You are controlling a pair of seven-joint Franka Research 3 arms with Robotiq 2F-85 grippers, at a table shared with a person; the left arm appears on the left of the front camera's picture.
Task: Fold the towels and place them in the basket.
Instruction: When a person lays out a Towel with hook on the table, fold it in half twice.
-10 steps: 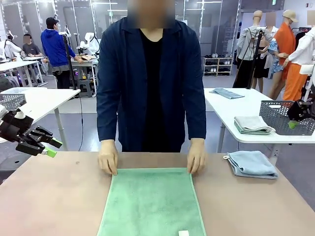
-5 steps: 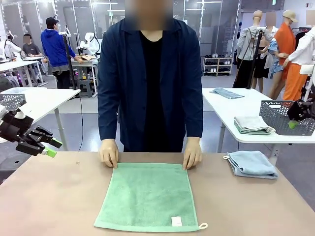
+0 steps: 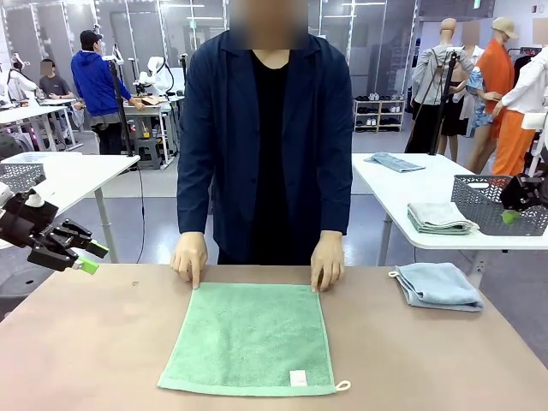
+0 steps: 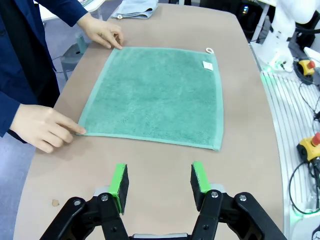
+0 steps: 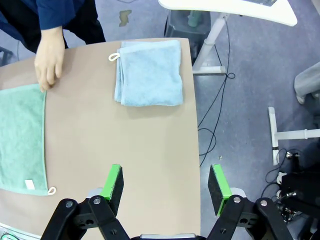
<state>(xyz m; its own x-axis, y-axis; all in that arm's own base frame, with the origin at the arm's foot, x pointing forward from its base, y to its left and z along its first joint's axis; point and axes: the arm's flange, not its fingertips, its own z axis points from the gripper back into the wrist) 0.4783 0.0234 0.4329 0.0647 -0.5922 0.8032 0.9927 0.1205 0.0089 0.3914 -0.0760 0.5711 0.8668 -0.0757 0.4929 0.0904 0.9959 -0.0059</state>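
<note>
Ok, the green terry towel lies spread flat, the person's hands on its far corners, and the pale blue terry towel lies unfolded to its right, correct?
No: the pale blue terry towel is folded, its layers stacked, as the right wrist view shows. The green terry towel lies flat, the person's hands on its far corners.

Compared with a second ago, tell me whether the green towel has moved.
Yes. The green towel has slid toward the table's far edge, away from the robot; the folded blue towel beside it stayed put.

Front camera low, faces person [image 3: 265, 145] across table [image 3: 86, 342]; wrist cameras high, looking down; all share green towel [image 3: 253, 338].
</note>
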